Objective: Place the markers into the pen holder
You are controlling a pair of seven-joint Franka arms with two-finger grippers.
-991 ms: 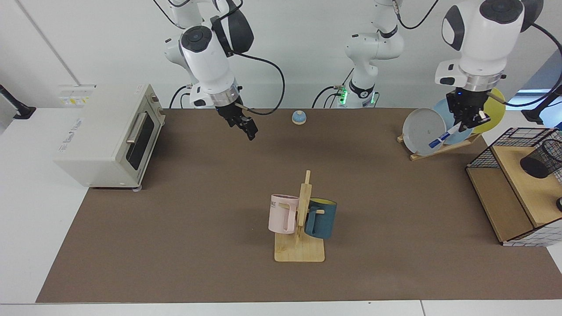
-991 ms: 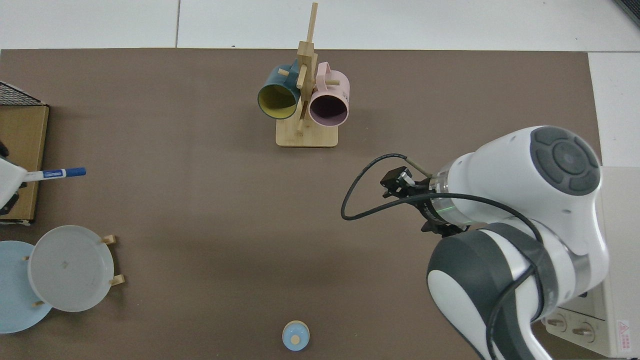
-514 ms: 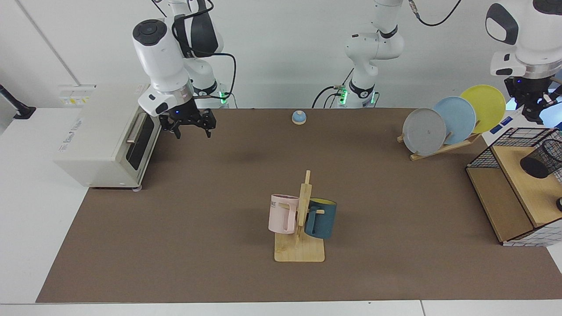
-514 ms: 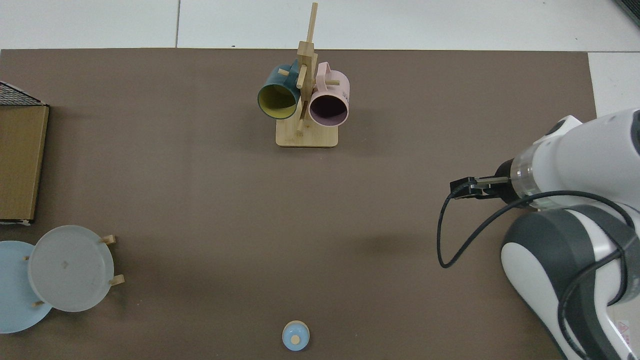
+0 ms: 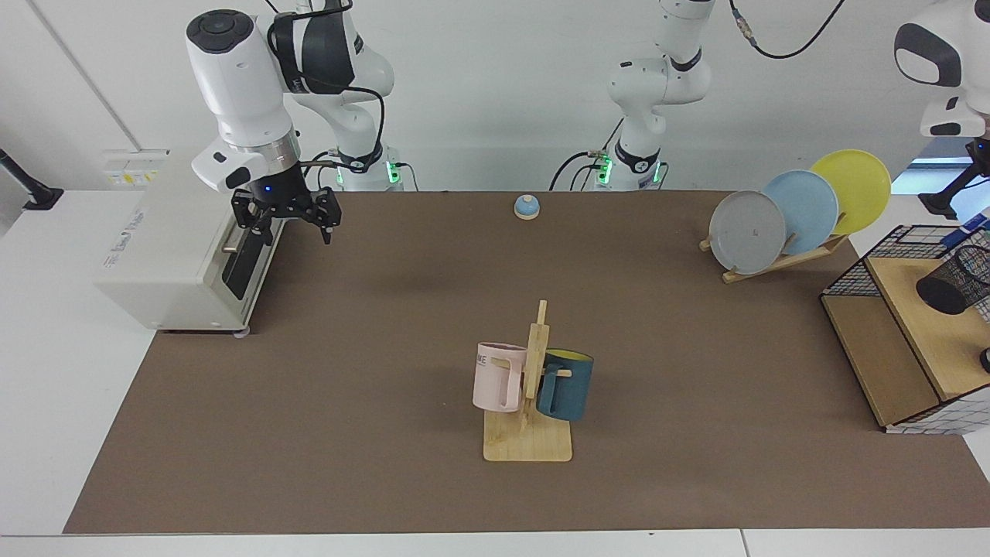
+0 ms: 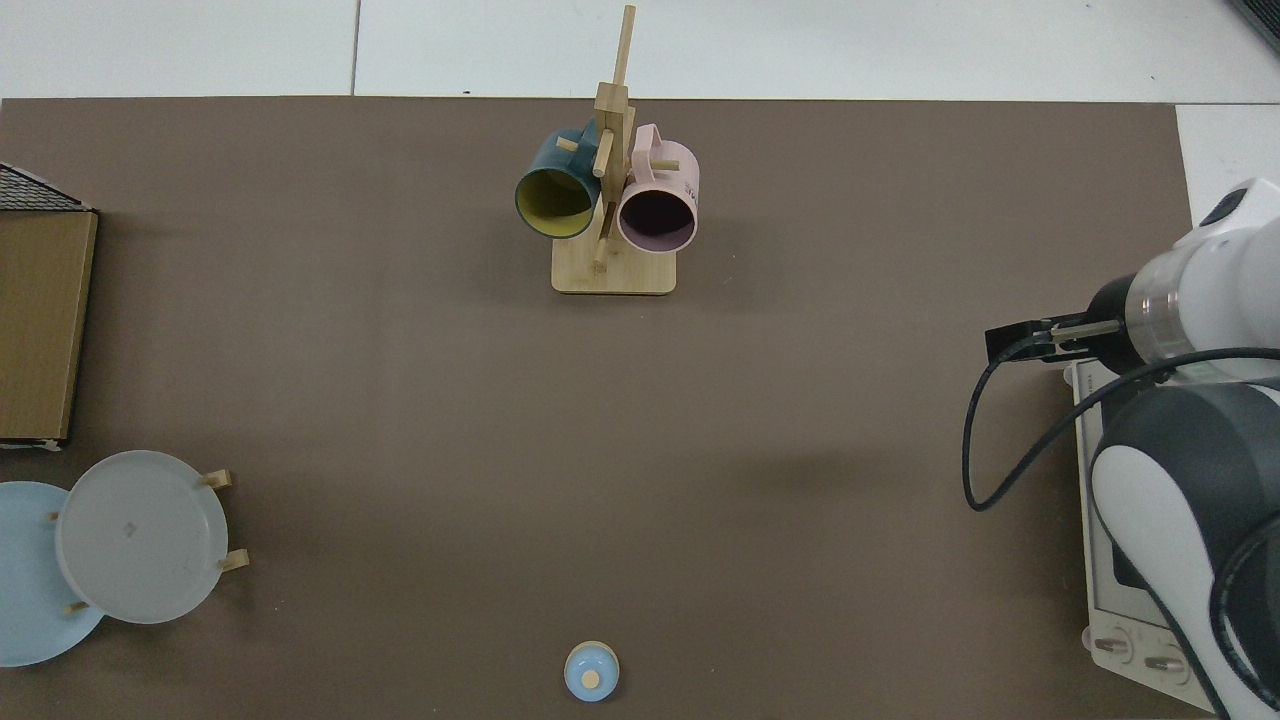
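**A:** Right gripper (image 5: pixel 286 216) hangs beside the toaster oven (image 5: pixel 182 247), jaws spread wide with nothing between them. That arm is waiting. Where's the action?

**B:** Far side. The left arm (image 5: pixel 947 70) reaches over the wire basket (image 5: pixel 851 282), and the left gripper (image 5: pixel 984 166) is cut off by the frame edge, but it's clamped on something.

**A:** And the marker?

**B:** Just a blue tip (image 5: pixel 972 225) at the edge of the facing view, right above the pen holder (image 5: pixel 957 280). I take that to be the marker, though the rest is out of frame. The top view shows neither of them.

**A:** The pen holder looks upright, with its dark base showing through the mesh.

**B:** It does. It rests on the wooden shelf (image 5: pixel 920 333) inside the basket, with its mouth partly out of view. It looks a light mesh cup, and a nudge on the rim could tip it.

**A:** How will the marker handle?

**B:** I'd say light, stiff and smooth-barrelled, so it could swivel in a pinch. I'd hold it mid-barrel or a little towards the top, leaving the lower end free to enter the mouth first.
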